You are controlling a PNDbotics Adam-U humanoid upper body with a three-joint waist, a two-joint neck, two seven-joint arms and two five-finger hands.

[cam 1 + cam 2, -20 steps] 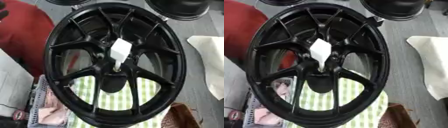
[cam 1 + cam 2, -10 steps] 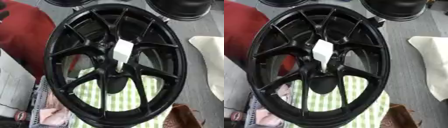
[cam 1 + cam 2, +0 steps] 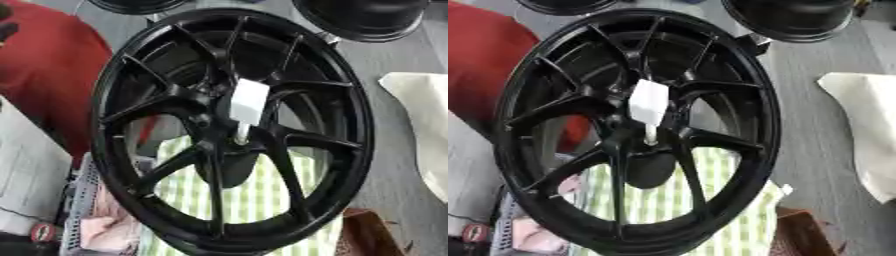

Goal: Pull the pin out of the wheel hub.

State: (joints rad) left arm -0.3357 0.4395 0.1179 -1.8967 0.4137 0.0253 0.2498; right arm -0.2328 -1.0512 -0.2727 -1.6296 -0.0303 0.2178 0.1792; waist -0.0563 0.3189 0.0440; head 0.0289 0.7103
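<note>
One white pin (image 3: pixel 247 106) sits in black wheel hub (image 3: pixel 229 131).

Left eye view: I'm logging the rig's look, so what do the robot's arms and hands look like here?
Neither arm nor hand shows in either eye view, so their look cannot be told. The frame is filled by the black wheel, with the white pin standing in its hub.

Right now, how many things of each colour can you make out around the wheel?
Black: 3, the spoked wheel and two round black objects at the top edge
White: 3, the pin in the hub, a cloth at right, a box at left
Red: 1, a cushion
Green-checked: 1, a cloth
Grey: 1, a basket
Pink: 1, a cloth
Brown: 1, a tray
Total: 11
</note>
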